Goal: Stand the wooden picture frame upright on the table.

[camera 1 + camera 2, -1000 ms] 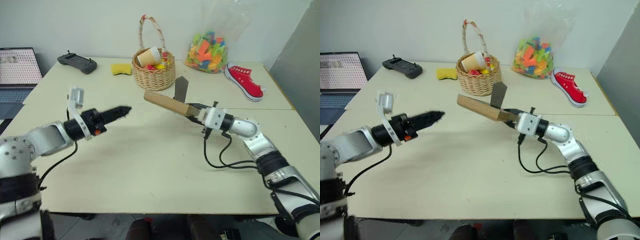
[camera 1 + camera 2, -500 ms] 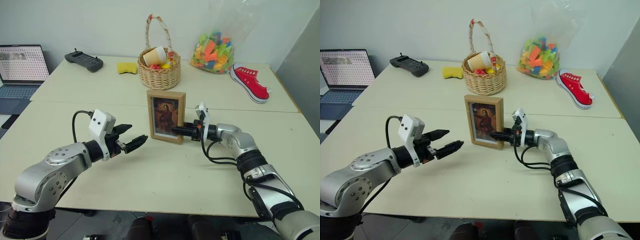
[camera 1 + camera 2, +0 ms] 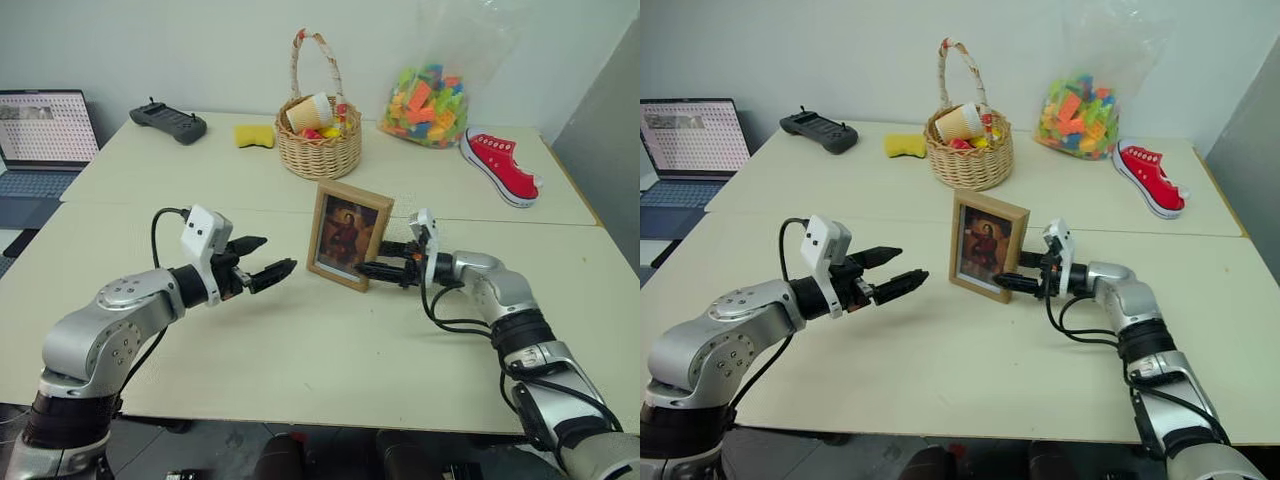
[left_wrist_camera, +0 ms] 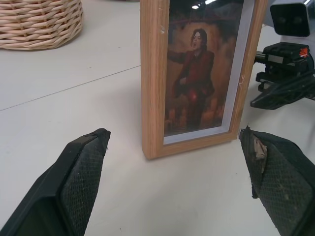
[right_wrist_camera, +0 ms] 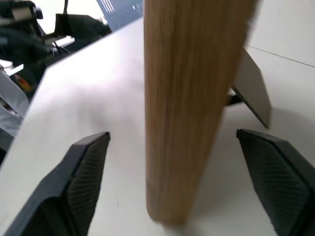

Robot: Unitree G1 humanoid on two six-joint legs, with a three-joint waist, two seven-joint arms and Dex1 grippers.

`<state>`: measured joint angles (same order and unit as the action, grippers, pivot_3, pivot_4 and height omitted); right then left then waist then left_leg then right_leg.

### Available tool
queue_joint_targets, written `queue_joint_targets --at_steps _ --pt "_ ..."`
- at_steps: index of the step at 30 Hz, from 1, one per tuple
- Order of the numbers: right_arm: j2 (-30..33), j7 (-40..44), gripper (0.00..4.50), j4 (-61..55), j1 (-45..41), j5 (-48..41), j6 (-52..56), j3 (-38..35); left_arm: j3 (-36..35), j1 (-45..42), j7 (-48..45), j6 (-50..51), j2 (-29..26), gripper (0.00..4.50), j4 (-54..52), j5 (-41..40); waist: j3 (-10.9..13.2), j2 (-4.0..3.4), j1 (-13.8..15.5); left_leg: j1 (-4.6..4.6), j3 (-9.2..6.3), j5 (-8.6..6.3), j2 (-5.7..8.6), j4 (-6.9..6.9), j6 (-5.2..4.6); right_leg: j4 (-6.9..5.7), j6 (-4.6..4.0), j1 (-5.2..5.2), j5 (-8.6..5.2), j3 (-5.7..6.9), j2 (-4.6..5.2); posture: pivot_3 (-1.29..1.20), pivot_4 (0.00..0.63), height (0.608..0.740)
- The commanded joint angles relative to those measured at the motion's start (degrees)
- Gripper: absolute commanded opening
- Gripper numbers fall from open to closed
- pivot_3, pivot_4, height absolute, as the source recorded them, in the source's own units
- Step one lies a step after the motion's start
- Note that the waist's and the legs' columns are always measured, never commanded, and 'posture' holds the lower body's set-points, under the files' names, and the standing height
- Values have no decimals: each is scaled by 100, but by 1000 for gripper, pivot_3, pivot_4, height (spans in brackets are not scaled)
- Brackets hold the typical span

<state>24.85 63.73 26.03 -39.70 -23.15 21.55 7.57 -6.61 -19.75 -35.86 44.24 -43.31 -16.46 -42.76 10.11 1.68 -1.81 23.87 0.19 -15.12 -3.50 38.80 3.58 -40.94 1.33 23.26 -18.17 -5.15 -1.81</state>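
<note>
The wooden picture frame (image 3: 349, 235) is standing on the counter (image 3: 300, 350), propped on its stand. Both the right gripper (image 3: 382, 262) and left gripper (image 3: 265, 258) are holding their jaws wide, gripping nothing. Next, I judge, the right should back away without nudging it.

picture frame (image 3: 349, 235): light wood, portrait of a figure in red on front | upright, leaning slightly back on fold-out stand | near the table's middle | table (image 3: 300, 350): pale cream, smooth, flat

Frame (image 3: 349, 235) is light wood with a brownish portrait of someone in dark red and a thin white inner border. Table (image 3: 300, 350) is pale cream. Basket (image 3: 318, 150) is tan wicker, sneaker (image 3: 498, 165) bright red with white sole, sponge (image 3: 254, 135) yellow, blocks (image 3: 425, 92) multicoloured, both grippers' fingers (image 4: 81, 182) black.
</note>
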Motion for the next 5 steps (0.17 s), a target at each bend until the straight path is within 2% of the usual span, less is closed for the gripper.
queue_joint_targets --at_steps 1,5 --pt "840 324 4422 -975 384 342 -259 -85 -28 -359 -538 -75 -323 4500 295 173 1 0 11 3 -1 0 2 0 0 1 0 0 0 2 0 0 150 740" --pt "1543 458 4422 -2184 694 -179 602 -436 76 -742 -1088 -146 -586 4500 829 393 4 -6 1 0 0 0 1 -1 -1 1 1 1 -1 4 -4 0 150 740"
